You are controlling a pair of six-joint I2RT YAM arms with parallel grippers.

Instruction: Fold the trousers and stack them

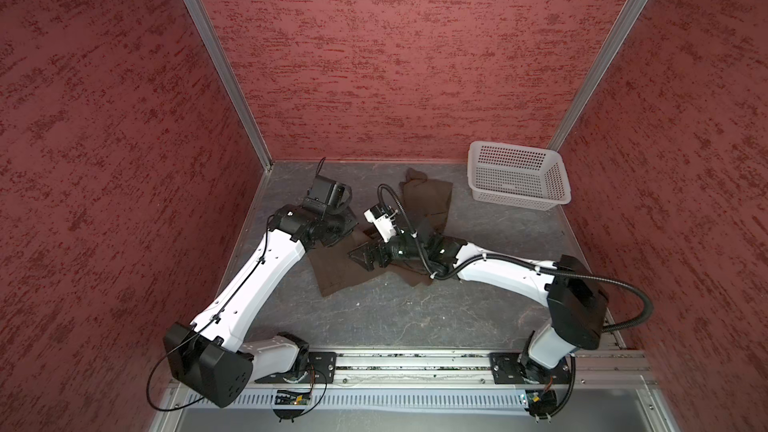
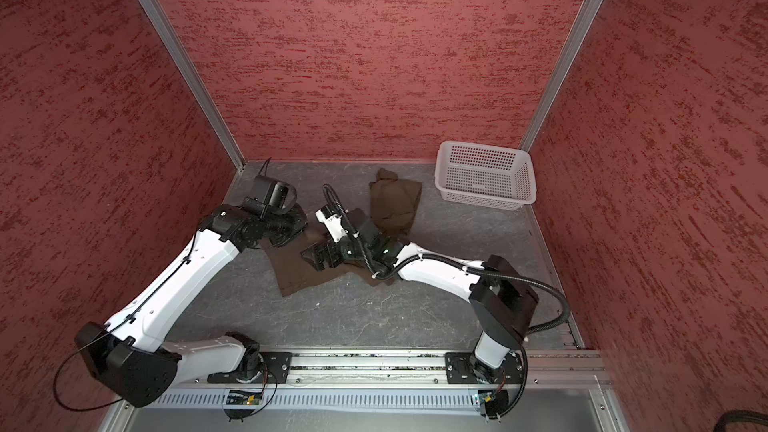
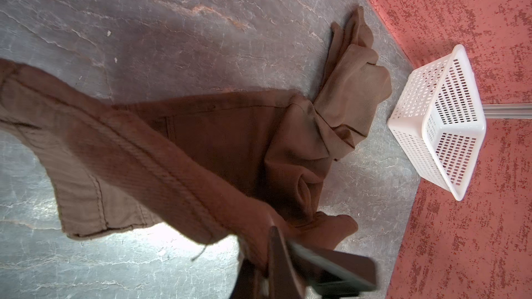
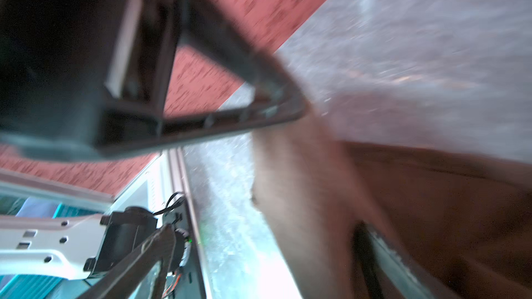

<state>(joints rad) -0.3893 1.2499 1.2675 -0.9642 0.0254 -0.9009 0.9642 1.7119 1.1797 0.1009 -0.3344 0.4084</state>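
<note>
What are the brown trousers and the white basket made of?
The trousers look like soft matte woven cloth: they wrinkle, drape and show stitched seams. The basket looks like stiff white plastic, with neat rows of moulded holes.

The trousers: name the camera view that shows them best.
Left wrist view: the trousers fill it, seams sharp. In both top views they look small, partly hidden; the right wrist view gives only a blurred brown patch.

Dark brown trousers [image 1: 428, 197], white perforated basket [image 1: 555, 184], grey veined table [image 1: 395, 313]
</note>
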